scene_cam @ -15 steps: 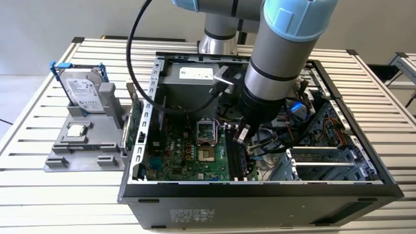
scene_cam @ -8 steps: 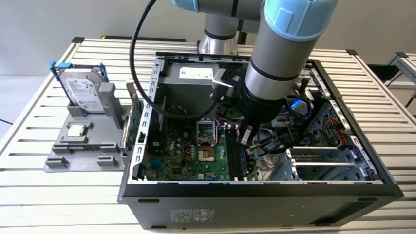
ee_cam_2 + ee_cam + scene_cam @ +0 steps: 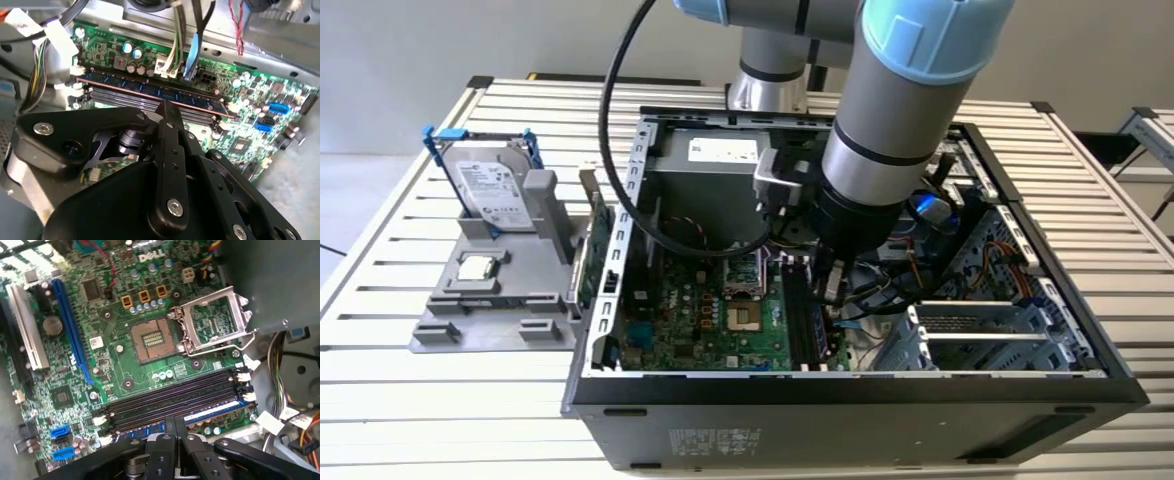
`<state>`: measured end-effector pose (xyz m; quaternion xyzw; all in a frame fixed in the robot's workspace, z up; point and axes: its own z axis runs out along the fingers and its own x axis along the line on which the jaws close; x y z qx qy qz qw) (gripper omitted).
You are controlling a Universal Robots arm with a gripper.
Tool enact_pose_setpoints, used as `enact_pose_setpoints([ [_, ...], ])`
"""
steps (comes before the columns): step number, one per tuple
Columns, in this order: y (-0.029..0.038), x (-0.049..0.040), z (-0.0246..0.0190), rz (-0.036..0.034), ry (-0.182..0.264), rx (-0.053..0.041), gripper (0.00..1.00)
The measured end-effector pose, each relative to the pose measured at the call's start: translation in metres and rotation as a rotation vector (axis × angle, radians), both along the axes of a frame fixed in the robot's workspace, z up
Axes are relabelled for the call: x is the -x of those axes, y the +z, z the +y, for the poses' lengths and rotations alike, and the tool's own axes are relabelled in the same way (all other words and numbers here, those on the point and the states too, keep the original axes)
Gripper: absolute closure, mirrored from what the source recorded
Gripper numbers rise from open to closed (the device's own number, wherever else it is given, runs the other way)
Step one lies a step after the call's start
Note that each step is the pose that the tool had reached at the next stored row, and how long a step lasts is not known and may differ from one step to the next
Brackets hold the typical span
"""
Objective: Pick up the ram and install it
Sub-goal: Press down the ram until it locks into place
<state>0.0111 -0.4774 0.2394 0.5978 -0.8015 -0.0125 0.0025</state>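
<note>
Black gripper (image 3: 165, 112) linkage sits closest to the lens in both wrist views, its two fingers (image 3: 175, 427) drawn flat together with no gap and nothing pinched between them. Their joined tip presses down onto the top edge of the ram (image 3: 150, 90), a blue-faced stick standing upright in the outermost of the four memory slots (image 3: 170, 400) on the motherboard (image 3: 125, 365). The three neighbouring slots are vacant, white latches showing at their ends.

In the exterior view the arm (image 3: 894, 130) comes down near vertical from twelve o'clock into the open computer case (image 3: 854, 385), wrist pointed straight at the board, with a black cable (image 3: 620, 170) looping off it at nine o'clock. The gripper (image 3: 831, 290) meets the slot bank just at three o'clock of the bare CPU socket (image 3: 744, 318), whose retention frame (image 3: 212, 320) stands hinged open.

Outside the case, at nine o'clock, a grey fixture (image 3: 487, 300) holds a silver hard drive (image 3: 494, 190) in a blue-handled frame, standing upright. A green expansion card (image 3: 598, 250) stands on edge between fixture and case wall. All rests on a slatted white table (image 3: 400, 400).
</note>
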Motion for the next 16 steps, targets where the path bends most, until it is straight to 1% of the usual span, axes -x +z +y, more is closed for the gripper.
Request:
enact_pose_setpoints([
  [12, 0.0, 0.0, 0.0003, 0.0, 0.217, 0.0, 1.0],
  [13, 0.0, 0.0, 0.0003, 0.0001, 0.224, 0.0, 1.0],
  [16, 0.0, -0.0008, 0.0003, 0.0007, 0.225, 0.0006, 1.0],
])
